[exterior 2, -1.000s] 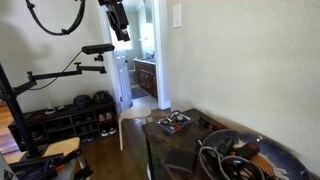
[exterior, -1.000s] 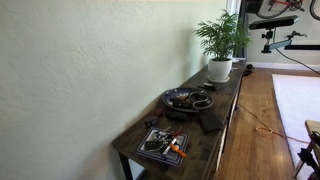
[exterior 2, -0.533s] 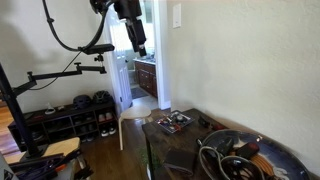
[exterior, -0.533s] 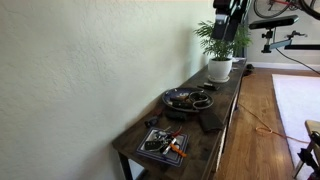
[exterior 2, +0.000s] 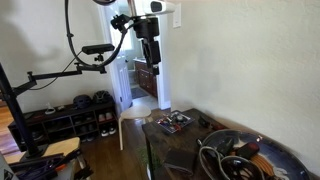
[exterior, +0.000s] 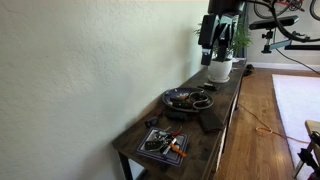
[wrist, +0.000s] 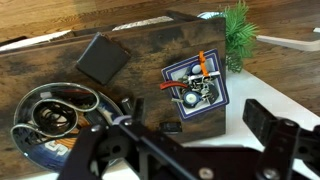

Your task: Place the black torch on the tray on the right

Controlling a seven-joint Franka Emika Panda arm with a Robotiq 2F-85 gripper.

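Wrist view: spread hand [wrist: 195,150]; round tray [wrist: 48,89]

No legible text, label, brand, number or sign appears in any view. The small square tray with a white-and-blue patterned face [wrist: 195,85] carries markings that are too small and blurred to read in the wrist view. In both exterior views the same tray [exterior: 163,144] [exterior 2: 174,122] is too small for any print to be resolved.

I've brought the gripper [exterior: 216,50] down and in toward the tray [exterior: 168,100]; it now hangs well above it.
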